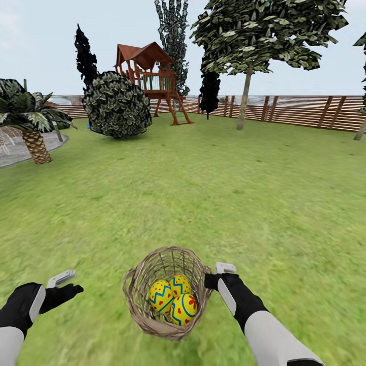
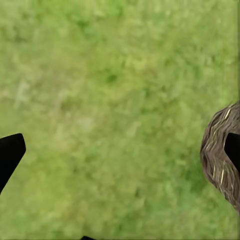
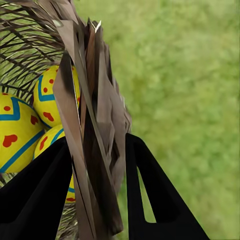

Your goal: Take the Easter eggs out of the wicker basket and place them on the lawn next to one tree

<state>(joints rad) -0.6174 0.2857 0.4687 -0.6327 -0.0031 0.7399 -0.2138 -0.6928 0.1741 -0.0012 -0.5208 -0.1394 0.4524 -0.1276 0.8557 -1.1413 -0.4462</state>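
**Right gripper clamped on the basket rim, eggs inside**

The wicker basket (image 1: 165, 292) hangs from the right gripper near the robot, above the lawn (image 1: 244, 193), tipped a little so its mouth faces the camera. All three Easter eggs (image 1: 175, 301) lie together in its bottom, touching one another. In the right wrist view the eggs (image 3: 22, 130) show through the loose twigs, just inside the wall.

The right gripper (image 1: 217, 277) is at the right side of the basket's rim. The right wrist view shows its two dark fingers (image 3: 155, 195) straddling the woven wall (image 3: 95, 150), one inside the basket and one outside, pressed against the twigs: it is grasping the rim.

The left gripper (image 1: 65, 287) hangs over bare grass to the left of the basket, well apart from it, its fingers spread and holding nothing. In the left wrist view the basket's side (image 2: 220, 160) shows at the edge, with grass between the fingertips.

Far off to the right stands a tree (image 1: 244, 96) with a pale bare trunk and a broad leafy crown, before the wooden slat fence (image 1: 305, 109). To the far left are a round dark bush (image 1: 117, 104), a red-brown play tower (image 1: 150, 76) and a palm (image 1: 30, 124).
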